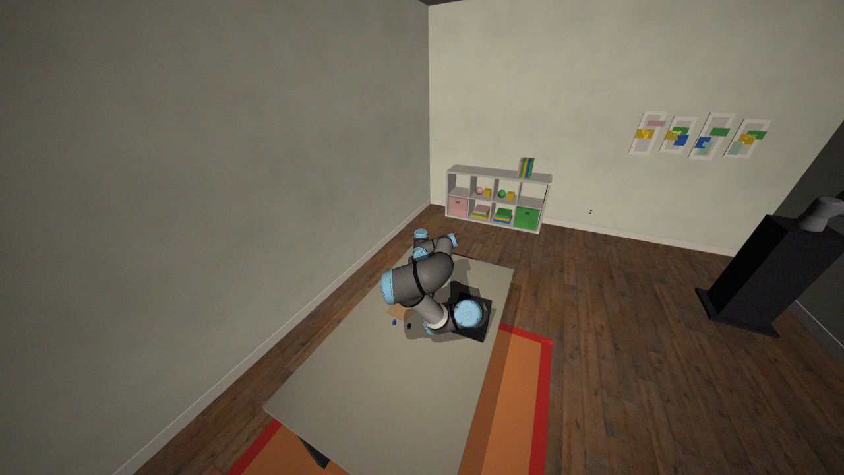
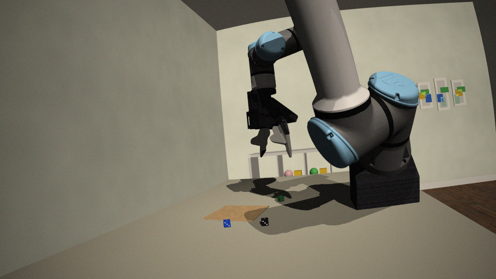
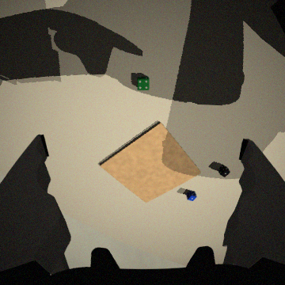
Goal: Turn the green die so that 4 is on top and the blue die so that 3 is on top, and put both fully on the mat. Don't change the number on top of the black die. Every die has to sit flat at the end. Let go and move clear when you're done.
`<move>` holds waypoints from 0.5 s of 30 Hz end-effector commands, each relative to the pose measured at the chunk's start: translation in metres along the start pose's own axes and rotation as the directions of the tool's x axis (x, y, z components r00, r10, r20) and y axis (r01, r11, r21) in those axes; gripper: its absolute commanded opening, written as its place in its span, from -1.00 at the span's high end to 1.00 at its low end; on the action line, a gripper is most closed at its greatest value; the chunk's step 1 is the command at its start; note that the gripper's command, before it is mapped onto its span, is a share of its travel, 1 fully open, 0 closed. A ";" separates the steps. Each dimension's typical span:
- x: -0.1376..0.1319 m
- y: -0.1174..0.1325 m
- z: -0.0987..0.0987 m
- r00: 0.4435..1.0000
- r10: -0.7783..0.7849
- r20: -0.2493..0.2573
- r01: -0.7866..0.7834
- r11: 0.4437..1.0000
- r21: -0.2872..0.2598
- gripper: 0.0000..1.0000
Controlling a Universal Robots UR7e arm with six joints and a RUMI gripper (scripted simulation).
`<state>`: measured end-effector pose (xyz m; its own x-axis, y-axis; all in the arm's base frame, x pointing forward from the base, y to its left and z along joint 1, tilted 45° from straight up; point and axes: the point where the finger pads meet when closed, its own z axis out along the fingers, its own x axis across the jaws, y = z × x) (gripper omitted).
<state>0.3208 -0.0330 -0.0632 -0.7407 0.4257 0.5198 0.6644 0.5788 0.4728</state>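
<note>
The tool (image 2: pixel 276 156) (image 3: pixel 145 138) stands wide, nothing between its fingers, high above the desk (image 1: pixel 377 378) (image 2: pixel 208 249) (image 3: pixel 87 111). The green die (image 2: pixel 281 198) (image 3: pixel 143 84) sits on the desk, off the mat (image 1: pixel 398 311) (image 2: pixel 232 213) (image 3: pixel 136 164), showing four pips to the wrist view. The blue die (image 1: pixel 393 322) (image 2: pixel 227 223) (image 3: pixel 191 195) is just beside the mat, off it. The black die (image 1: pixel 409 325) (image 2: pixel 264 221) (image 3: pixel 224 170) is near the mat's corner.
</note>
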 end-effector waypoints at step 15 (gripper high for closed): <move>-0.003 -0.004 0.010 0.943 -0.334 0.001 0.334 0.943 0.000 -1.00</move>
<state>0.3195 -0.0306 -0.0703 -0.8659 0.2912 0.4068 0.4898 0.6587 0.5711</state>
